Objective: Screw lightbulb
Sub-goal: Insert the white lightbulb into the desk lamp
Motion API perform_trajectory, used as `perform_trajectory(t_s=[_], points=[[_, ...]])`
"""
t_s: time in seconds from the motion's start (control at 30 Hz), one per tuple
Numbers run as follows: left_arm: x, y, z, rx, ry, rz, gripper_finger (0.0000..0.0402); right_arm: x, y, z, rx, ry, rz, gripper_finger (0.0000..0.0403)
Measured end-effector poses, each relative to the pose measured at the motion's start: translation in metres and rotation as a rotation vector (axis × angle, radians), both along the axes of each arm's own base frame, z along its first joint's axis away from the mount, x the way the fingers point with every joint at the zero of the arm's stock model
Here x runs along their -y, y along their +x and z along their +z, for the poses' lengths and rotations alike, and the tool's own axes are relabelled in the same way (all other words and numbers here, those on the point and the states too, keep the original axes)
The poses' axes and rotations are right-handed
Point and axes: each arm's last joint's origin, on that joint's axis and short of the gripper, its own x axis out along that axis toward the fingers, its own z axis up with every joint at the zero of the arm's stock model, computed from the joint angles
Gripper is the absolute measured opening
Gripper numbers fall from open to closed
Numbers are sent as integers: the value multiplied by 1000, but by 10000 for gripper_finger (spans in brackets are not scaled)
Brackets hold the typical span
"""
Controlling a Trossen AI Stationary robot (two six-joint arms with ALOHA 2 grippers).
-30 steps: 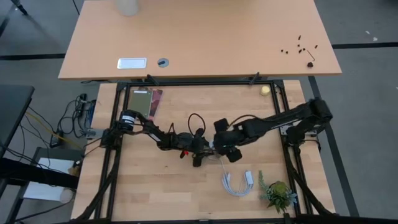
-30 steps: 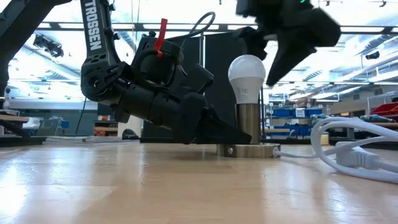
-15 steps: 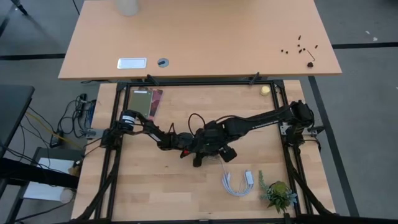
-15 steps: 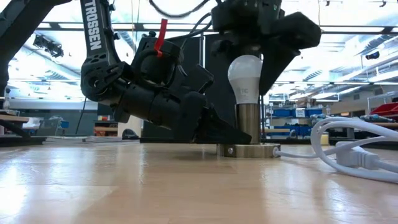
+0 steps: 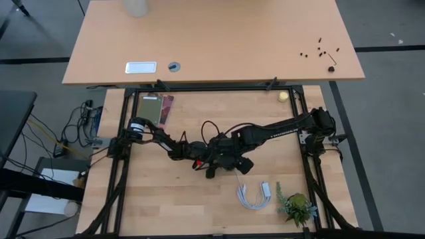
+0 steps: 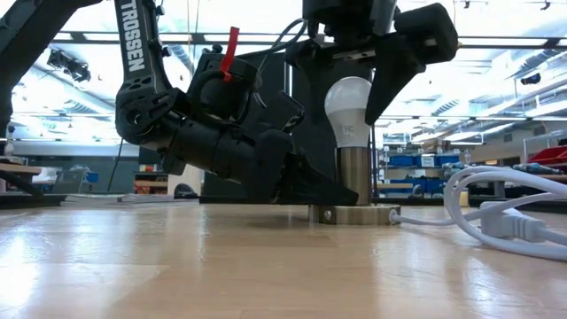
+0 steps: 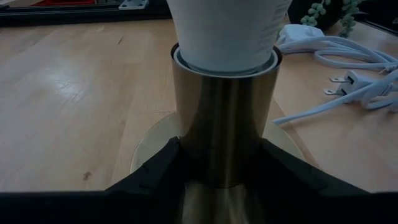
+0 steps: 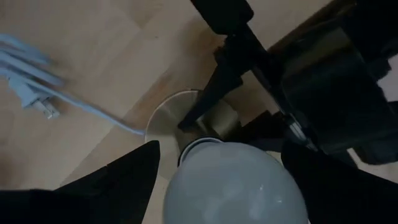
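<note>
The lightbulb (image 6: 351,111) stood upright in the middle of the low view, a little right of center, with its base down inside a tall shiny metal socket (image 6: 355,177). The socket rose from a round flat base (image 6: 354,213) that lay on the wooden desk (image 6: 221,266). The left gripper (image 6: 306,188) lay low and tilted at the left of the bulb, and its two dark jaws were closed around the metal socket, one on each side, as the left wrist view showed. The right gripper (image 6: 354,84) hung above the bulb at the top of the low view. Its jaws were spread wide, one on each side of the white bulb top, and I could not tell if they touched the glass. In the right wrist view the bulb filled the bottom middle between those two dark jaws. A white cable (image 6: 496,208) with a plug lay in loops on the desk at the right of the low view, near the socket base. In the high view both arms met near the middle of the desk, and a small green plant (image 5: 295,207) stood at the lower right, just beside the white cable.
</note>
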Motion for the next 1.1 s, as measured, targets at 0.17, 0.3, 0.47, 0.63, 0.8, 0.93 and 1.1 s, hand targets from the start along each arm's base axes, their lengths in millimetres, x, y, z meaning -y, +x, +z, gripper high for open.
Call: perform_trajectory(t_s=[0.17,0.3,0.47,0.63,0.8,0.93,1.1], points=[[0,0,0,4,-2,-1,190,2,0,0,4,-16,63,345],[0,0,1,14,-11,2,190,4,3,-6,-11,12,75,345],[0,1,2,20,-23,5,190,6,7,-19,-56,-1,67,345],[0,1,2,19,-24,8,190,6,9,-19,-43,-4,57,337],[0,1,2,17,-24,9,190,6,8,-20,-51,-2,48,295],[0,1,1,13,-23,9,190,6,9,-20,-50,0,38,258],[0,1,2,14,-24,10,190,6,8,-19,-56,12,-10,252]])
